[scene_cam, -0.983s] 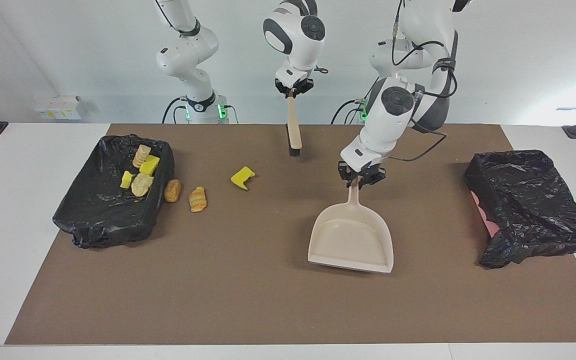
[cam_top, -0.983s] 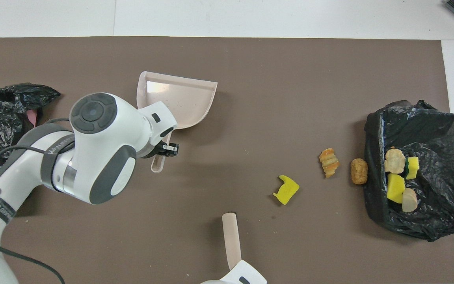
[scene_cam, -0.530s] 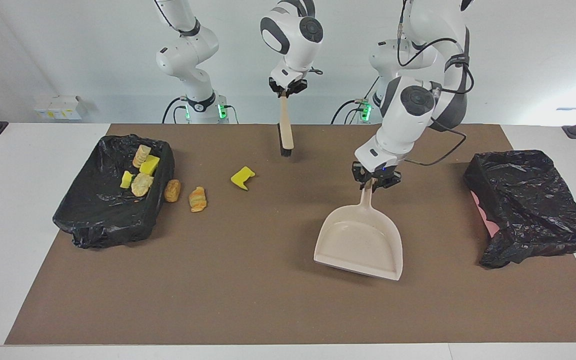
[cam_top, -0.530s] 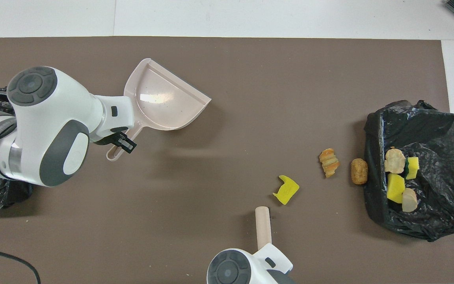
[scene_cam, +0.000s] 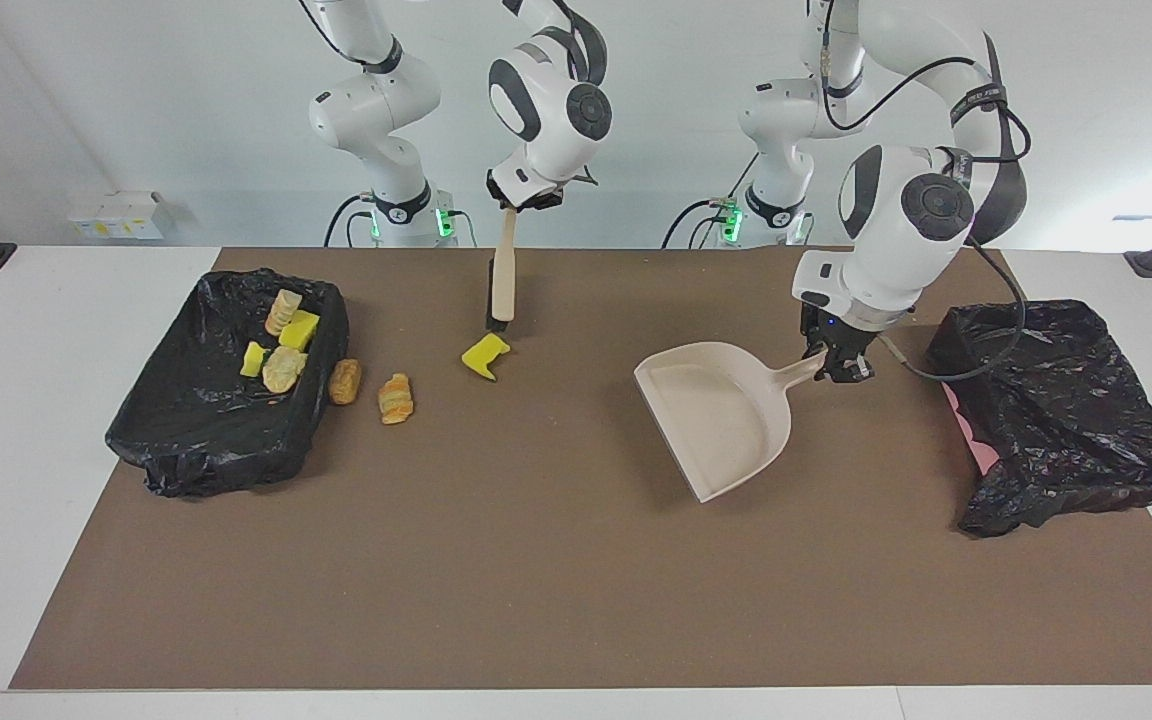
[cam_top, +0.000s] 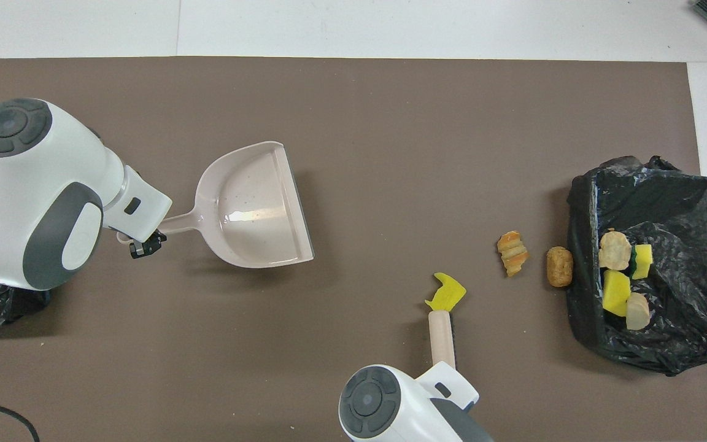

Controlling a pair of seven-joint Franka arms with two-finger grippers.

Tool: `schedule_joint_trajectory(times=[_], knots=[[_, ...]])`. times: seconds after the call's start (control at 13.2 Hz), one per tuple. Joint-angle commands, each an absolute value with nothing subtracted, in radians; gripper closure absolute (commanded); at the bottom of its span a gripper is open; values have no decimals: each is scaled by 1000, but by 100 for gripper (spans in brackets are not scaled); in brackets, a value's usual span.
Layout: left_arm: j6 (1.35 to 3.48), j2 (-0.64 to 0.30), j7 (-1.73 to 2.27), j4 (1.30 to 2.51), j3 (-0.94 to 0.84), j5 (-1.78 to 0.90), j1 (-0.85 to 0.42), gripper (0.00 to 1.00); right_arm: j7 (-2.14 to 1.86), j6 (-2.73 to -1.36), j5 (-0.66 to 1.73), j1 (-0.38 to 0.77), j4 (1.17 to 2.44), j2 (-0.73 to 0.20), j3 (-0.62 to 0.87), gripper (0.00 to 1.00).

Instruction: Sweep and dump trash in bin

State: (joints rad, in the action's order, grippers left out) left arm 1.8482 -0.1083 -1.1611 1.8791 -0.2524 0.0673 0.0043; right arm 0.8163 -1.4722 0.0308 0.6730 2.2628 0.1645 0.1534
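Note:
My left gripper [scene_cam: 841, 365] is shut on the handle of a beige dustpan [scene_cam: 721, 415], held low over the mat with its mouth turned toward the right arm's end. My right gripper [scene_cam: 526, 198] is shut on the handle of a beige brush [scene_cam: 502, 280]. The brush's dark bristles stand just beside a yellow sponge scrap [scene_cam: 485, 356], on its robot side. Two orange-brown bread-like pieces [scene_cam: 396, 398] [scene_cam: 344, 381] lie on the mat beside the bin [scene_cam: 216, 460]. This black-lined bin at the right arm's end holds several more scraps. In the overhead view the brush handle [cam_top: 441, 328] points at the sponge [cam_top: 447, 293].
A second black-bagged container [scene_cam: 1066, 410] with a bit of pink showing sits at the left arm's end, close to the left arm's elbow. The brown mat [scene_cam: 536, 580] covers most of the white table. A small white box [scene_cam: 116, 215] rests by the wall.
The left gripper swung the dustpan toward the left arm's end and turned its mouth toward the scraps. The right gripper carried the brush toward the right arm's end, beside the yellow sponge.

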Motion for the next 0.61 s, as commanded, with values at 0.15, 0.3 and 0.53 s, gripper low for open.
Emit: schedule_joint_trajectory(times=[0.15,0.3,0.53], knots=[[1969,82,-1140,2156,-285,178,-84,100,795,-1431,-145,632,2270,175,163,100],[1991,107,-1071,2226,-380,189,-81,100,726,-1492,-222,550,2267,144,163,100],[2026,91,-840,2255,-469,189,-86,100,661,-1493,-329,480,2269,127,163,100]])
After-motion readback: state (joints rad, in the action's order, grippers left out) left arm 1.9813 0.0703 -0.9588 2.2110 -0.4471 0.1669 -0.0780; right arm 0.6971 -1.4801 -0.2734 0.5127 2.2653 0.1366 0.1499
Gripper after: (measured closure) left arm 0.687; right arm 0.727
